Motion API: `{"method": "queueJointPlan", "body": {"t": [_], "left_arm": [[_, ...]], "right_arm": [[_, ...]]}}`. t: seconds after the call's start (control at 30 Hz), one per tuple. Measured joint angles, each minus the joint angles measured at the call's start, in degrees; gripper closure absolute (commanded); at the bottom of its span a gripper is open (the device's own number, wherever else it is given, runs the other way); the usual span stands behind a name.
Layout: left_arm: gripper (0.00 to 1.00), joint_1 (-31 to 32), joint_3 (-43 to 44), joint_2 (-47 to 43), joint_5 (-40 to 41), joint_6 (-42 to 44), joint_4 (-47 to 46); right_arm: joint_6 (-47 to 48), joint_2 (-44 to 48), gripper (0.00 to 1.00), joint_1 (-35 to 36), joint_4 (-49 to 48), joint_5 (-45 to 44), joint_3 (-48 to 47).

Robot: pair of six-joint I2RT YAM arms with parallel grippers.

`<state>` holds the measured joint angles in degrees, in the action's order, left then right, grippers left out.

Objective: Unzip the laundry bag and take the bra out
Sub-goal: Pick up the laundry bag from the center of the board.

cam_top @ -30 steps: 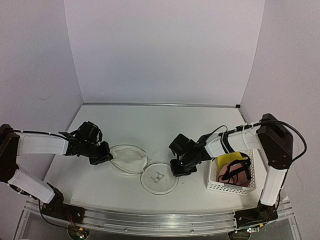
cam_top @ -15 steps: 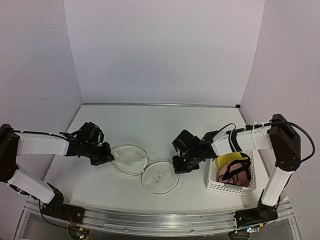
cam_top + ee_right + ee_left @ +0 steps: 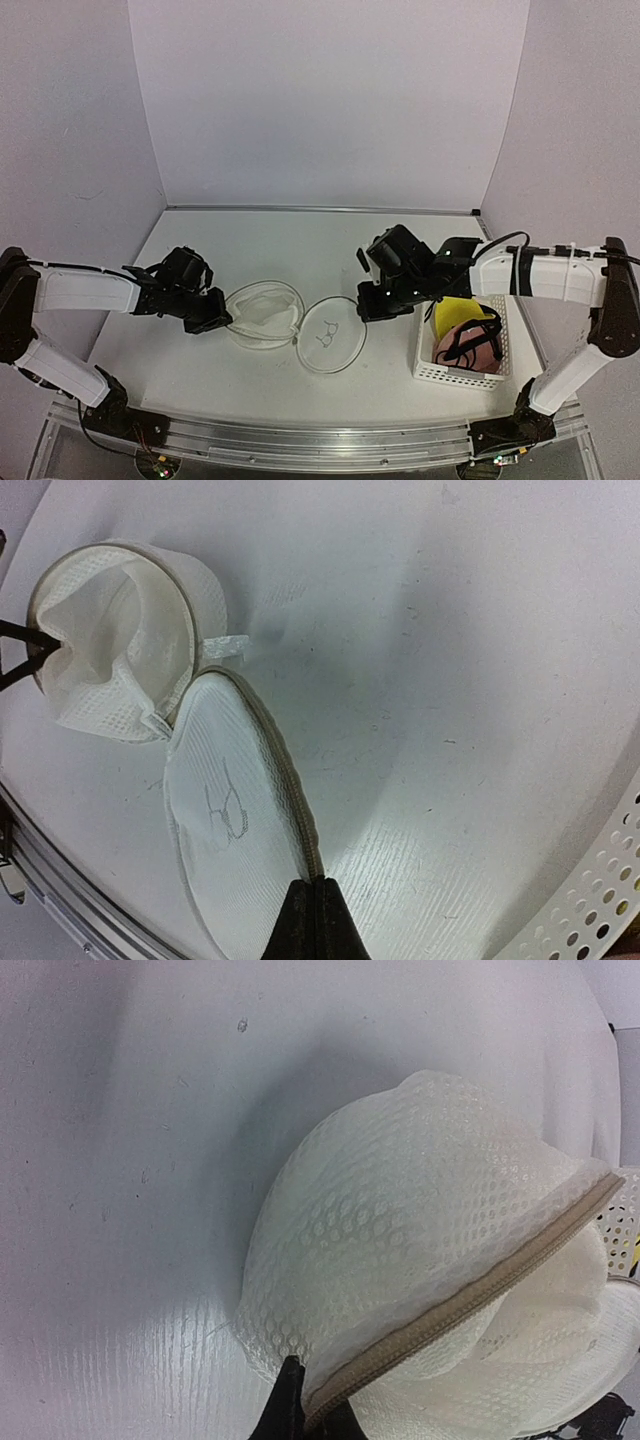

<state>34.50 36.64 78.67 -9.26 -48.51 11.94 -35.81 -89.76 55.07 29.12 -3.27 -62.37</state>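
The right end effector had been lifted above the surface. The round flap of the laundry bag had been carried with it, tilted up and opened away from the pouch. Its fingers were seen pinched tight on the flap's tan zip edge. The left end effector was clamped on the pouch rim at the zip band. The bag lay toward the near edge, left of centre.

The unzipping was judged done. The rim should be kept anchored by the left while the flap is held open, so the pouch is not dragged. The bra could not be told apart from the white mesh inside.

No words were legible; only a small bra outline was printed on the flap.
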Motion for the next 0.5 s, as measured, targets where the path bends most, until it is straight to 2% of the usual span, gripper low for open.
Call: {"method": "queueJointPlan", "body": {"t": [0.2,0.5], "left_arm": [[1.00,1.4,0.3,0.0,0.5,0.0,0.1],[1.00,5.8,2.7,0.0,1.9,0.0,0.2]], "right_arm": [[0.7,3.7,1.00,0.0,3.0,-0.2,-4.3],[-0.4,4.1,1.00,-0.7,6.8,1.8,-10.2]]}}
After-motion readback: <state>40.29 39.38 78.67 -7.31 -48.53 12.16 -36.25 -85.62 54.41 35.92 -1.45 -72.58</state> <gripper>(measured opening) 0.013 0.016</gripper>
